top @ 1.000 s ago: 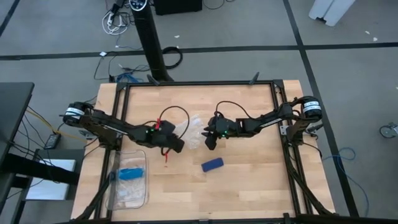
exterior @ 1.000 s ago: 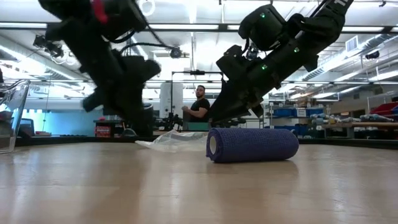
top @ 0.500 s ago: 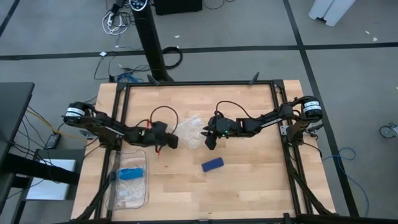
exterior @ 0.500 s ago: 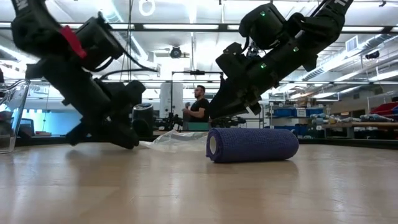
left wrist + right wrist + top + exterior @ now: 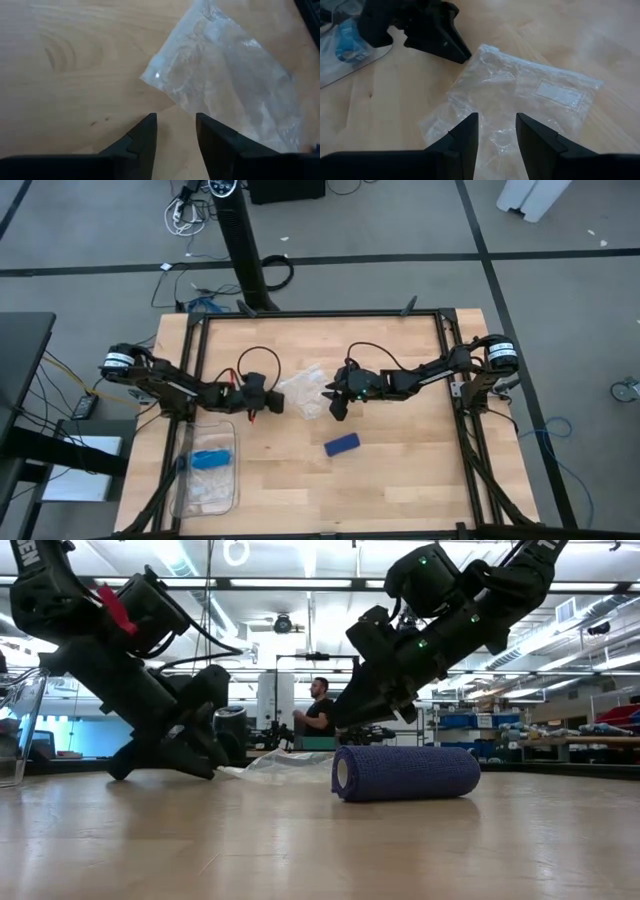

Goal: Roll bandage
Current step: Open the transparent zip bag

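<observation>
Bandage (image 5: 342,444): compact navy roll lying on its side on the wooden surface (image 5: 400,480), lower centre of the high view, apart from both arms. Clear plastic bag (image 5: 303,390) lies flat at frame centre. Left claw (image 5: 274,402) low at the bag's left edge, fingers parted, nothing between them. Right claw (image 5: 333,402) just right of the bag, fingers parted, empty. Clear tray (image 5: 205,470) with a light-blue item (image 5: 209,457) at lower left.

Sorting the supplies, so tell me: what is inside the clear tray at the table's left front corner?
The clear tray holds a light-blue item and clear plastic bags. Anything beneath those bags is hidden.
</observation>
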### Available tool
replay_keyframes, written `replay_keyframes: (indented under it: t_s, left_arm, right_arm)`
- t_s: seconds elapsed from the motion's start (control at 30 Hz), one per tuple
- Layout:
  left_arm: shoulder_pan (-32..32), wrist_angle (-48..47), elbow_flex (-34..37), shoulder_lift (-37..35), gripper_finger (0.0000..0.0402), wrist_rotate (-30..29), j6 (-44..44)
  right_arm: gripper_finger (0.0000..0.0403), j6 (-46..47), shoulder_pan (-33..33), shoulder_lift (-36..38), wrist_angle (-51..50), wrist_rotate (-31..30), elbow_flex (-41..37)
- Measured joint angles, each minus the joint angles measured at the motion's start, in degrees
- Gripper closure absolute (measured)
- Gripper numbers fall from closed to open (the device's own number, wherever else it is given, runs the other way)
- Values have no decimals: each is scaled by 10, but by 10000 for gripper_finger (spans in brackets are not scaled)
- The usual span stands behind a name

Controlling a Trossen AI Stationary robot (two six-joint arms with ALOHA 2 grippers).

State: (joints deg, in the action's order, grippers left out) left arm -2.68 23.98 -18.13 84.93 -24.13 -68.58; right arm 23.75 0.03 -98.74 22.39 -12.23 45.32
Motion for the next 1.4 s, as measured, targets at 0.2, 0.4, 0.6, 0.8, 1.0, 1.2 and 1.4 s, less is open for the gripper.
replay_keyframes:
  t_s: [0.2, 0.4, 0.6, 0.8, 1.0, 1.2, 1.4]
  left_arm:
    - [17, 30, 2, 2, 253, 6, 5]
    - [35, 44, 2, 2, 253, 24, 6]
    - [51, 67, 2, 2, 253, 47, 10]
    - [66, 70, 1, 2, 253, 68, 10]
    - [76, 66, -1, 10, 253, 80, 8]
    - [79, 14, -41, 49, 253, 75, 13]
    - [87, -9, -95, 79, 253, 75, 70]
  right_arm:
    - [270, -4, 0, 0, 15, 1, 0]
    - [270, -6, 0, 0, 20, 6, 0]
    - [270, -10, 0, 0, 26, 6, 0]
    - [270, -15, 0, 0, 33, 12, 0]
    - [270, -15, 0, 0, 37, 16, 0]
    - [270, -15, 0, 0, 37, 16, 0]
    - [270, -15, 0, 0, 37, 16, 0]
